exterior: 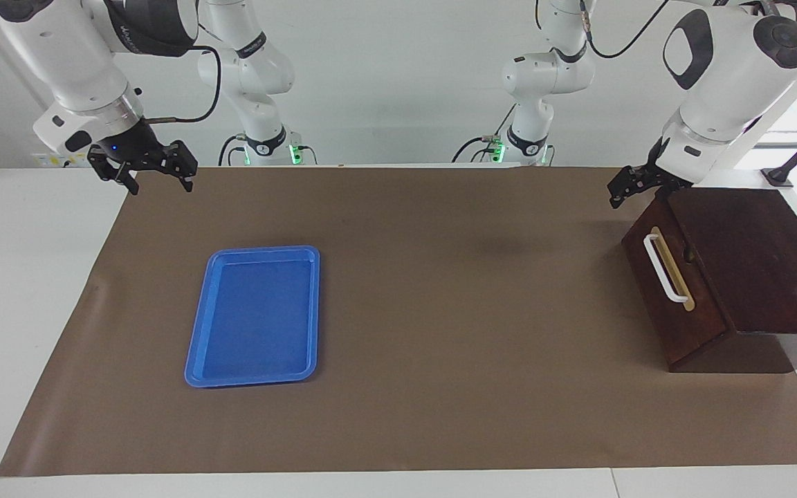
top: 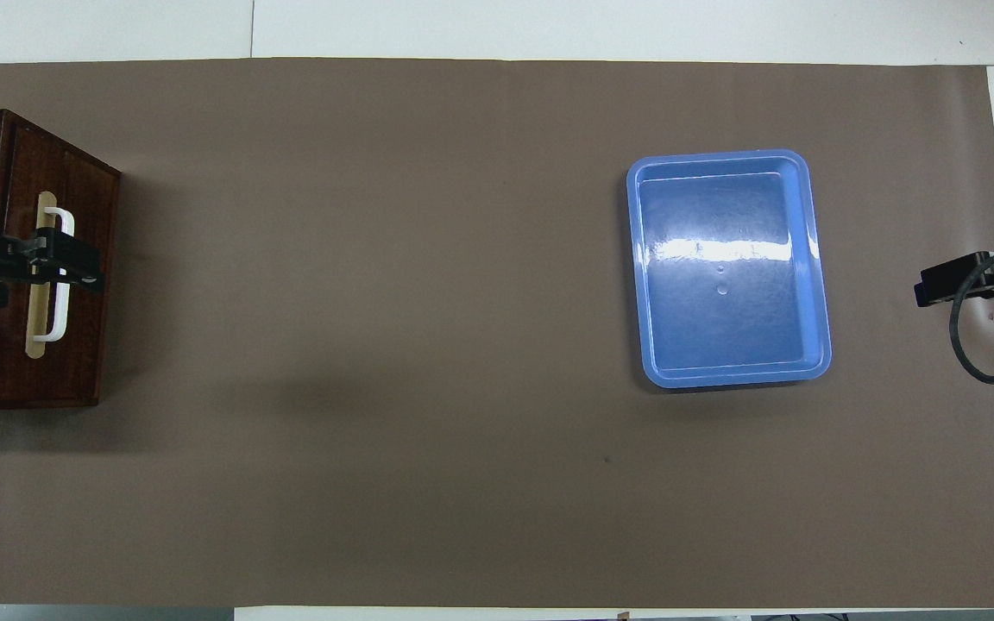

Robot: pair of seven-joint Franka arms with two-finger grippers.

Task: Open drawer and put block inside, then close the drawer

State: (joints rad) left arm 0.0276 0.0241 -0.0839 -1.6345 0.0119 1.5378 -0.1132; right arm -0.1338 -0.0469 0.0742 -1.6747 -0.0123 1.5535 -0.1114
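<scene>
Currently: the drawer [exterior: 675, 290] sits fully shut in its dark wooden box [exterior: 751, 256] at the left arm's end of the table. Its front is flush and its white handle [exterior: 663, 268] is untouched.

Left gripper [exterior: 628, 194]: fingers spread, nothing between them. It is raised over the box's handle side. From overhead it covers the middle of the handle, but the facing view shows it up in the air and clear of the handle.

Right gripper [exterior: 158, 181]: released and empty. It hangs over the mat [exterior: 440, 311] edge at the right arm's end and waits.

Block: not visible in either view. It is not on the mat, not in either gripper, and not in the blue tray [exterior: 199, 346]. The tray lies bare toward the right arm's end, well apart from the box.

Progress, as a judgement: two readings fit.
- The block is already in the shut drawer and the task is essentially done, with both arms clear.
- Nothing has begun, and the block is somewhere out of sight.

The closed front hides the inside, so I cannot tell which.

If work remains, every step is left:
- hook the handle and pull the drawer out;
- find the block and drop it in;
- push the front flush again.
</scene>
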